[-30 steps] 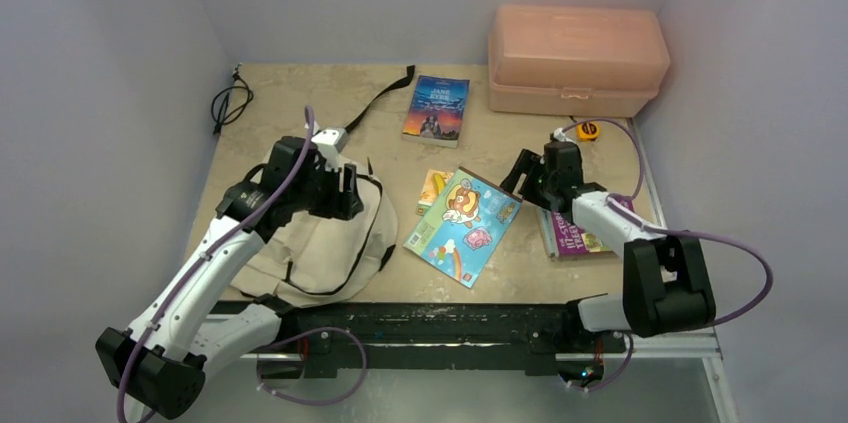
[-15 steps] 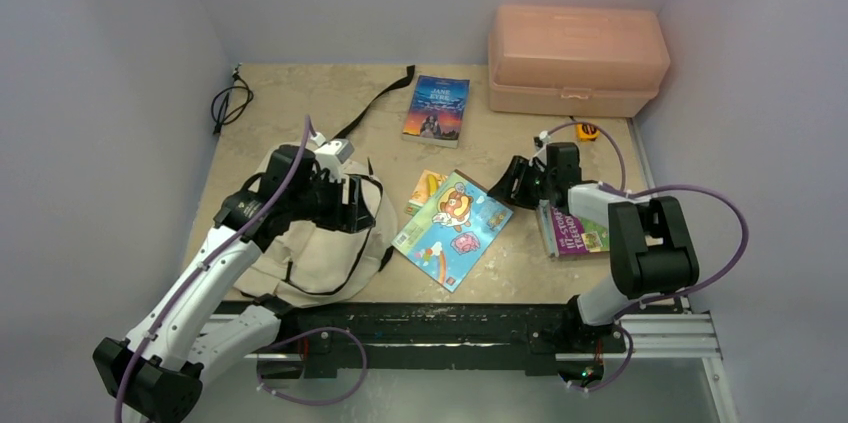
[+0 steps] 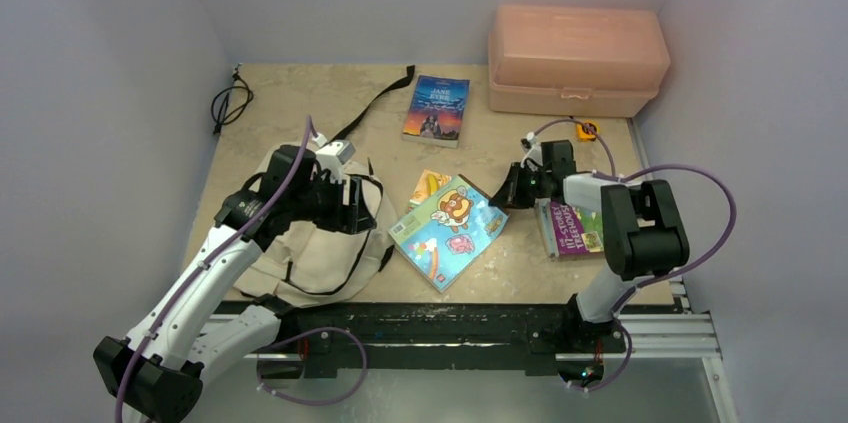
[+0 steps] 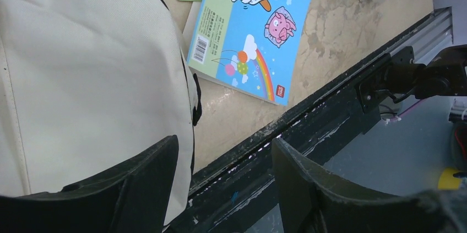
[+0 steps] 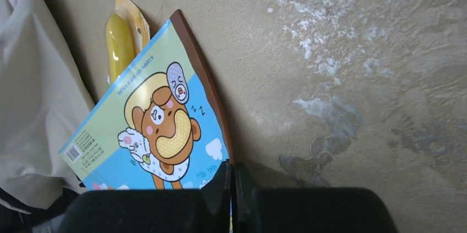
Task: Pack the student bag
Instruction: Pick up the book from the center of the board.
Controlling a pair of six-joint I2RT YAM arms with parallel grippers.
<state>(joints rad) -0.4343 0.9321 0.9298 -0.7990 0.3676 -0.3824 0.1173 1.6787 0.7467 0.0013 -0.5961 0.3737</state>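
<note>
The student bag is a cream fabric backpack lying flat at the near left, and it fills the left of the left wrist view. My left gripper hovers over its right edge, open with nothing between its fingers. A blue cartoon picture book lies just right of the bag, its far right corner lifted. My right gripper is shut on that corner; in the right wrist view the jaws pinch the thin edge of the book.
A small yellow packet is partly under the cartoon book. A purple book lies at the right, a Jane Eyre paperback further back. A salmon plastic box stands back right, an orange tape measure before it. A black cable lies back left.
My right gripper has closed on the cartoon book's corner and pushed it left toward the bag, turning it slightly. The left arm has barely shifted.
</note>
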